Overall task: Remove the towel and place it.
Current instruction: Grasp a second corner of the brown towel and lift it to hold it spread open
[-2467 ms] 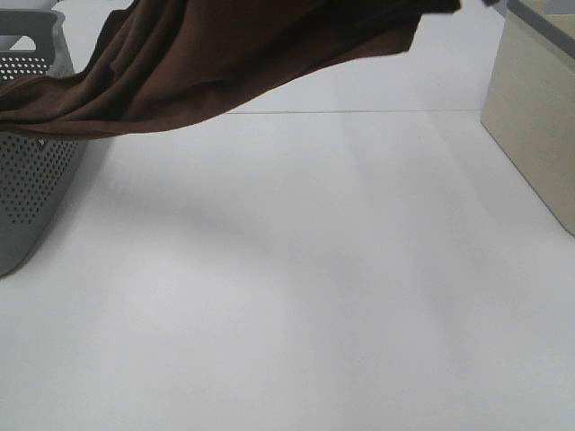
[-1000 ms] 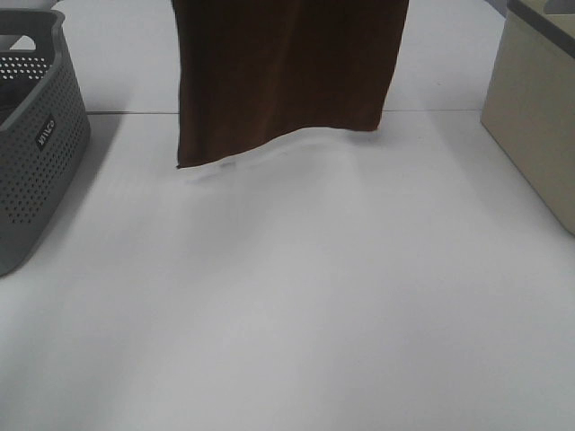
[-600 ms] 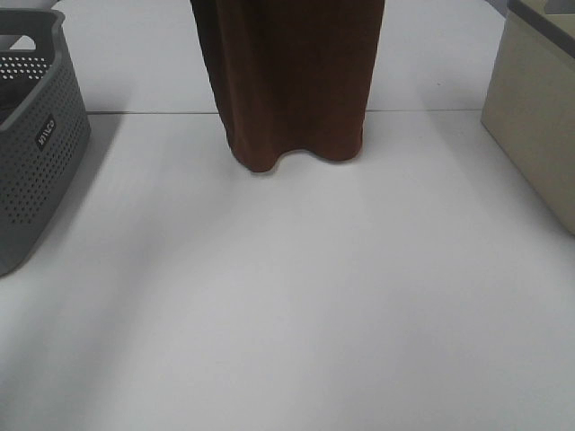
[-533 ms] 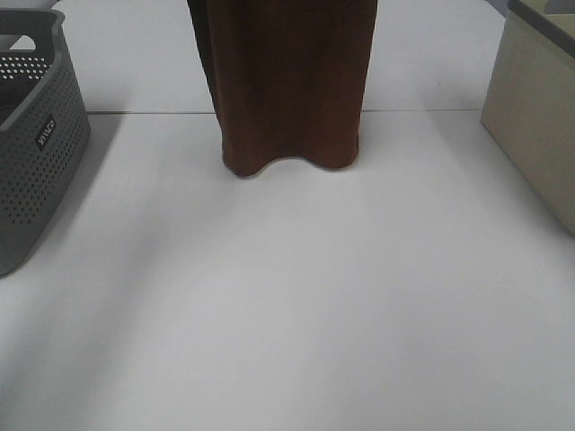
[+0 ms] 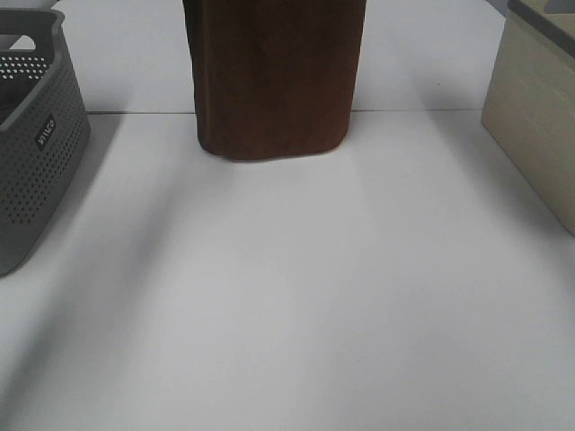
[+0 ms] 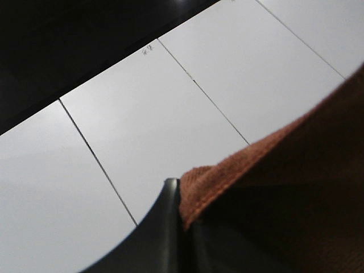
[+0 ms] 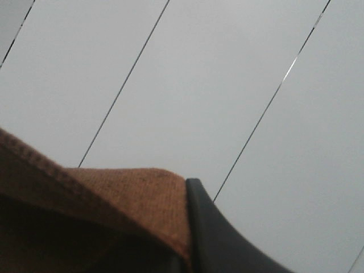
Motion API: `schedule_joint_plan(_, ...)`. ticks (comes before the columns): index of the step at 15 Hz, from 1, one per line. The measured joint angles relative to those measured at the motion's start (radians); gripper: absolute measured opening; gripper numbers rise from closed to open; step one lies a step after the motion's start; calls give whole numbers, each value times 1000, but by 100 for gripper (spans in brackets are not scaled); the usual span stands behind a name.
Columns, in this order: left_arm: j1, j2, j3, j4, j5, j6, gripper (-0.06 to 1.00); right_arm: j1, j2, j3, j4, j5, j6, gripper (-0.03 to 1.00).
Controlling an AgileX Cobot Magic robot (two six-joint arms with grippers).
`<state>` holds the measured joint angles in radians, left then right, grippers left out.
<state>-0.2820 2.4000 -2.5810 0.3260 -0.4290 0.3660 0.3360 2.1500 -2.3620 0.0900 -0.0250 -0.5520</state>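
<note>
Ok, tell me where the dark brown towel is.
Exterior high view: the dark brown terry towel hangs top centre, between the grey perforated basket left and the beige box right.

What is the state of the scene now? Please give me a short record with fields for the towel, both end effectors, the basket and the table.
towel: dark brown, hanging upright in the middle, top out of the high view
lower edge: gently rounded, low over the table; contact cannot be told
left end effector: closed on a towel edge
right end effector: closed on a towel corner
basket: grey, perforated, at the left, apart from the towel
box: beige, at the right
</note>
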Motion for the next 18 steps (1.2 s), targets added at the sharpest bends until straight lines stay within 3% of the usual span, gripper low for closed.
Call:
schedule_joint_plan(2, 10, 83, -143, 0, 22, -50, 0, 0, 16, 0, 4, -64, 1, 1)
schedule_joint_plan(5, 17, 100, -182, 1, 48, -66, 0, 0, 29, 0, 4, -80, 6, 1)
schedule_joint_plan(8, 18, 100, -184, 35, 128, -97, 0, 0, 34, 0, 12, -25, 12, 1)
schedule_joint_plan(10, 18, 100, -172, 58, 212, -169, 0, 0, 34, 0, 28, 76, 17, 1)
schedule_joint_plan(13, -1, 99, -170, 59, 506, -290, 0, 0, 31, 0, 33, 322, 91, 1)
schedule_joint_plan(14, -18, 90, -170, 37, 643, -292, 0, 0, 21, 0, 33, 417, 120, 1)
schedule_joint_plan(15, -28, 83, -168, 16, 709, -289, 0, 0, 12, 0, 33, 465, 137, 1)
schedule_joint_plan(18, -63, 8, -163, -232, 1195, -154, 0, 0, -62, 0, 33, 732, 220, 1)
